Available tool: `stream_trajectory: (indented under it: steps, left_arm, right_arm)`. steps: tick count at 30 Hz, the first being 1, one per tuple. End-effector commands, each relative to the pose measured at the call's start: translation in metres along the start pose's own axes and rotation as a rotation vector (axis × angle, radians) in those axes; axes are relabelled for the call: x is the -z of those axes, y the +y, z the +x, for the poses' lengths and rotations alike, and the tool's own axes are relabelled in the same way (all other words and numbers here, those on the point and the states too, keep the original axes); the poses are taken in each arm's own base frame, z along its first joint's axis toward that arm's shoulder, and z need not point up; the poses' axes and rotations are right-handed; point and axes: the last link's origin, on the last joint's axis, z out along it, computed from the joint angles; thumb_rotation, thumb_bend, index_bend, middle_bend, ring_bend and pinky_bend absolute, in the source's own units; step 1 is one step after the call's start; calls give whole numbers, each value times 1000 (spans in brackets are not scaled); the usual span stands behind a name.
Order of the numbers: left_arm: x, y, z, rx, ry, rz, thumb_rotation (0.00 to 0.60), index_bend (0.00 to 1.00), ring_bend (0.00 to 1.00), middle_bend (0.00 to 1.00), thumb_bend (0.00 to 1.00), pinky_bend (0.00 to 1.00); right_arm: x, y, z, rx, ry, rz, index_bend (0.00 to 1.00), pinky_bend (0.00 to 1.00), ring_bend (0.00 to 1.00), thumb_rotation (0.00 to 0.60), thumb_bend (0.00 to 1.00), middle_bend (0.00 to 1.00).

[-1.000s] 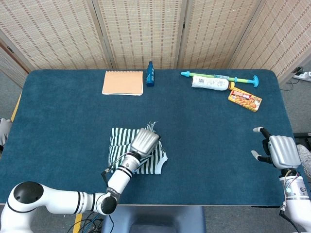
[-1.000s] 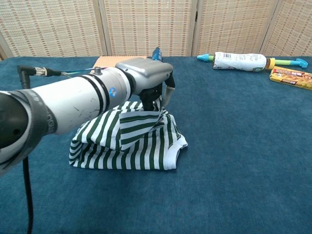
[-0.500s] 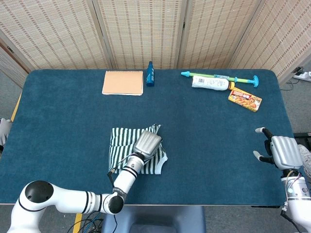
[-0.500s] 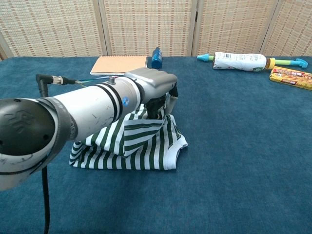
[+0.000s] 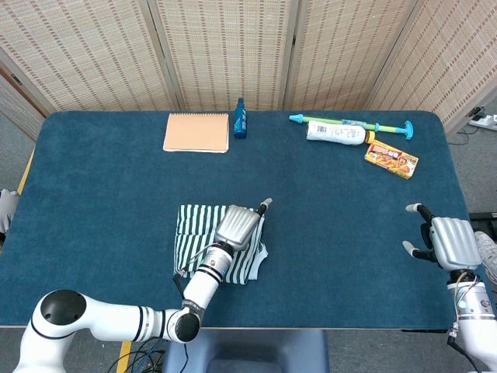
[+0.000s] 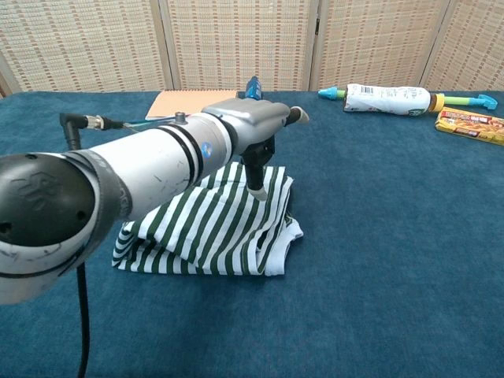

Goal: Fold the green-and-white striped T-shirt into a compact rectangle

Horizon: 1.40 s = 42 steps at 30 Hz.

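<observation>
The green-and-white striped T-shirt lies folded in a rough rectangle on the blue table, left of centre near the front edge. In the chest view the shirt lies flat, with a white hem at its right edge. My left hand hovers over the shirt's right part with its fingers spread and nothing in them. In the chest view the left hand has one fingertip pointing down onto the cloth. My right hand rests open near the table's right edge, far from the shirt.
Along the back edge lie a tan notebook, a small blue bottle, a white tube beside a teal stick toy, and an orange food box. Blue cloth covers the table.
My left hand has let go of the raised shirt flap and spread its fingers. The flap now lies flat on the folded shirt. The right hand has barely moved.
</observation>
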Motion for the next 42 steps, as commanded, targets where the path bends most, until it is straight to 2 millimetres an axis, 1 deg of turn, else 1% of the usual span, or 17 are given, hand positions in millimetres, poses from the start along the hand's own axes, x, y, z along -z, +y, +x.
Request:
stream_trajectory:
  steps: [1, 5, 11, 16, 18, 21, 25, 29, 34, 37, 42]
  left_arm:
    - [2, -9, 3, 8, 8, 16, 600, 0, 731, 824, 160, 938]
    - [8, -29, 9, -2, 37, 40, 600, 0, 726, 817, 160, 937]
    - [25, -62, 10, -20, 62, 69, 600, 0, 722, 807, 160, 937]
    - [40, -83, -1, -62, 50, 68, 600, 0, 722, 806, 160, 936]
    - [45, -88, -7, -72, 34, 64, 600, 0, 722, 806, 160, 936]
    - [54, -93, -15, -87, 11, 54, 600, 0, 722, 806, 160, 936]
    - [63, -97, -28, -179, 10, 44, 600, 0, 722, 805, 160, 933]
    - [70, -96, -40, -177, -9, 41, 600, 0, 722, 805, 161, 921]
    - [74, -90, -53, -172, -24, 34, 600, 0, 722, 805, 160, 921]
    - [77, -87, -56, -169, -39, 37, 600, 0, 722, 804, 160, 921]
    - [84, -87, -55, -145, -46, 43, 600, 0, 722, 804, 160, 921]
  right_arm:
    - [0, 0, 0, -1, -1, 0, 290, 1000, 947, 600, 195, 870]
    - [-1, 0, 1, -2, 3, 5, 290, 1000, 947, 600, 195, 870]
    - [-2, -1, 1, -4, 4, 12, 290, 1000, 947, 600, 195, 870]
    - [-2, -2, 0, -6, 4, 18, 290, 1000, 947, 600, 195, 870]
    - [-2, -3, -1, -6, 3, 20, 290, 1000, 947, 600, 195, 870]
    - [-2, -3, -1, -6, 0, 21, 290, 1000, 947, 600, 195, 870]
    - [-2, -4, -2, -6, -2, 22, 290, 1000, 947, 600, 195, 870]
    - [-2, -2, -1, -5, 0, 16, 290, 1000, 947, 600, 195, 870]
    - [-1, -1, -2, -5, -5, 10, 290, 1000, 947, 600, 195, 870]
    - [-1, 0, -1, -7, -2, 8, 290, 1000, 947, 600, 195, 870]
    - [-1, 1, 0, -11, 1, 5, 290, 1000, 947, 600, 195, 870]
